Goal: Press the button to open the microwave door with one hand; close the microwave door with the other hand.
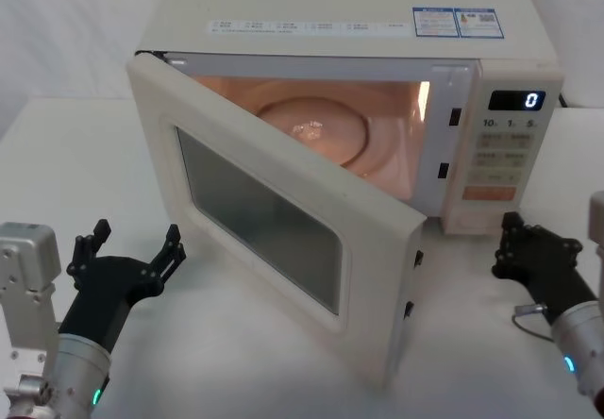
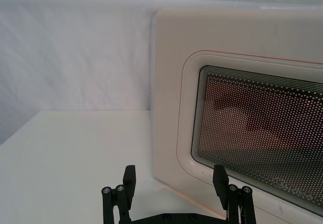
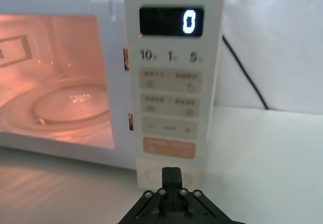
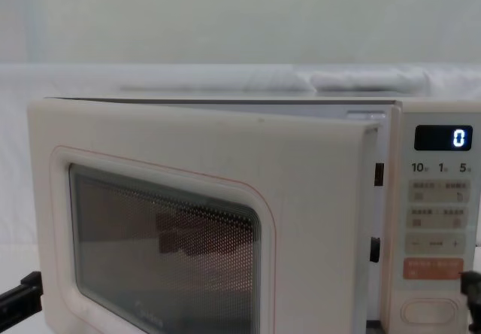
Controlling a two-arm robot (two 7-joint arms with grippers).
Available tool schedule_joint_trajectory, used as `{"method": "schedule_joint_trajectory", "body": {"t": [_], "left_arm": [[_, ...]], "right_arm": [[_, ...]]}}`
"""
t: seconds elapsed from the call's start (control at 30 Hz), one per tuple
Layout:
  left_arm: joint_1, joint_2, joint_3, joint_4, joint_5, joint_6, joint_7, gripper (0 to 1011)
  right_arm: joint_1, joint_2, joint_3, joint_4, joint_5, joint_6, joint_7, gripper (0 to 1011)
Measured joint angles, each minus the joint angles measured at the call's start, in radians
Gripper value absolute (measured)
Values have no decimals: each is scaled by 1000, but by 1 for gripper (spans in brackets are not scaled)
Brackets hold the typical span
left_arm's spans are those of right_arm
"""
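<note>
The microwave door (image 1: 283,221) stands swung open, its "Midea" logo barely legible. The right gripper (image 3: 171,172), jaws closed together and empty, sits just before the button (image 4: 425,310), partly hiding it. The left gripper (image 1: 134,249), jaws wide, waits near the door's outer face.

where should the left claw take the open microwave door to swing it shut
No handle shows, so push rather than grip. Bring the left claw against the outer face of the microwave door near its free edge, farthest from the hinge: the door swings out toward the claw.
</note>
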Motion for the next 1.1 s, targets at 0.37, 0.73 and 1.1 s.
{"method": "schedule_joint_trajectory", "body": {"t": [0.37,0.73,1.1], "left_arm": [[0,0,0,0,0,0,0,1001],[0,0,0,0,0,0,0,1001],[0,0,0,0,0,0,0,1001]], "right_arm": [[-40,22,33,-104,10,-17,-6,0],[-51,42,72,-161,13,-47,-9,0],[-15,101,116,-154,70,-56,59,0]]}}
